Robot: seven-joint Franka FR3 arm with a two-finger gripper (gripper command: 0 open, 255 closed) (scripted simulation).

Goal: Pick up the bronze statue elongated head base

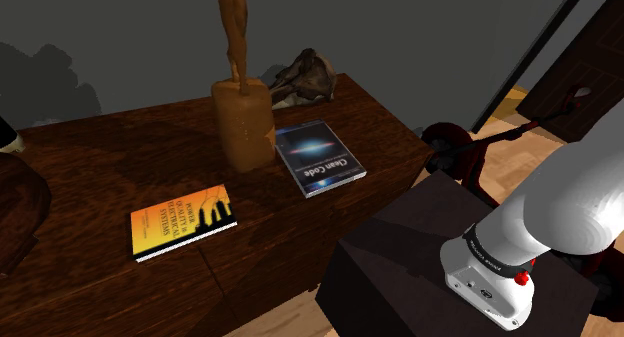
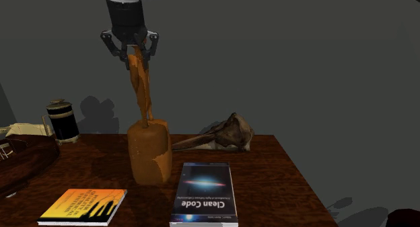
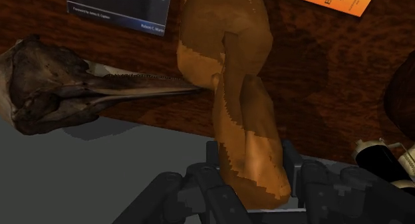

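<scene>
Gripper [image 3: 251, 169] fingers tight on the statue [image 3: 223, 36] top; lidded jar [image 2: 62, 120] in second exterior view.

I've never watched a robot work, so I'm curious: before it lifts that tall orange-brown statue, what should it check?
1. Gripper centred on the statue's thin top: ok.
2. Fingers pressing both sides, wrist view: ok.
3. Statue upright, base on the table: ok.
4. Skull's beak free of the base: cannot tell.
5. Blue book not under the base: ok.
</scene>
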